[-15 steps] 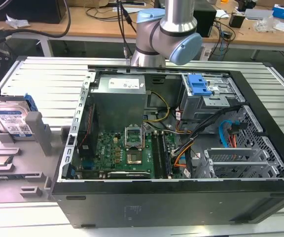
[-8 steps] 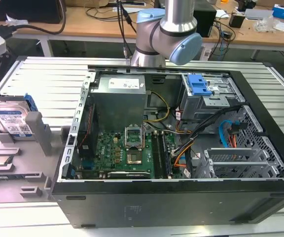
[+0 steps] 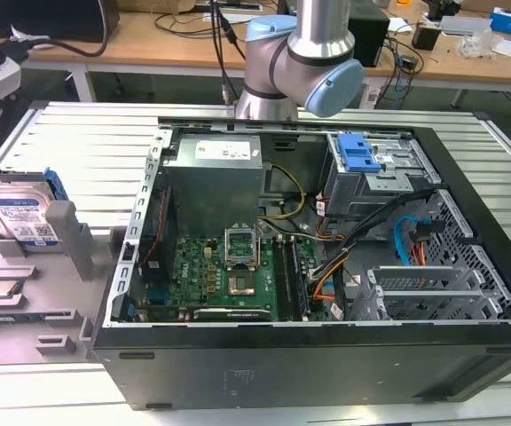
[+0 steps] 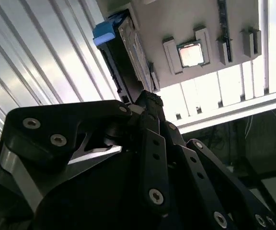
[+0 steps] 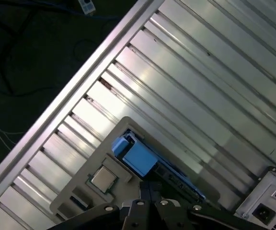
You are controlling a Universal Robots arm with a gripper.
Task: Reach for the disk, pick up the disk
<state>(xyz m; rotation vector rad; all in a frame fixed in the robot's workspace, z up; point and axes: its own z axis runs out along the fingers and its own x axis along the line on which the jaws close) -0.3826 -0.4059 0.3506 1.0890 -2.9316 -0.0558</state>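
The disk (image 3: 20, 217) is a silver-grey hard drive with a white-and-blue label and blue side rails. It stands on edge, leaning in a grey holder (image 3: 69, 235) at the exterior view's left. In both wrist views the disk (image 4: 128, 52) (image 5: 140, 158) lies just beyond the tip of my black gripper (image 4: 147, 98) (image 5: 150, 189). The gripper hangs over it, close to its end, and holds nothing that I can see.
A small square processor chip (image 3: 3, 290) (image 4: 191, 54) sits in the grey tray beside the disk. An open computer case (image 3: 309, 266) with a motherboard and a blue-latched drive cage (image 3: 362, 155) takes up the middle. The arm's base (image 3: 300, 62) rises behind it on the ribbed metal table (image 3: 87, 142).
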